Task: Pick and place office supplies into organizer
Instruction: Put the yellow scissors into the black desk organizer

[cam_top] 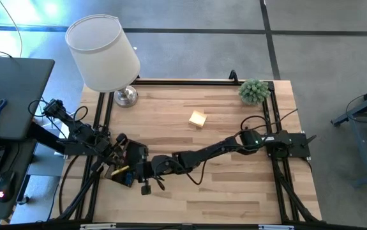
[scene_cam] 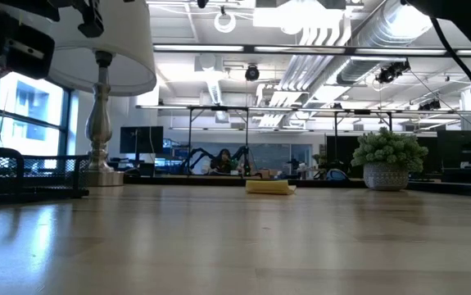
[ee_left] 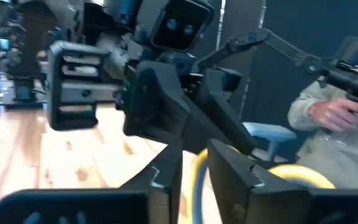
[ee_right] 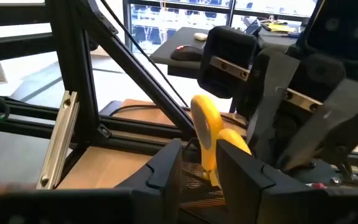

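Wooden table (cam_top: pixel 234 185), both pincers meeting over organizer (cam_top: pixel 120 167), right pincer (ee_right: pixel 198 163) pinching yellow-handled scissors (ee_right: pixel 208 132), no legible writing

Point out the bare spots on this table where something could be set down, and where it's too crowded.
Free: the wood between the sticky-note pad and the plant, and the whole front right stretch below the right arm. Crowded: front left, where the left gripper and right gripper meet over the organizer with the yellow-handled scissors; the lamp fills the back left corner.
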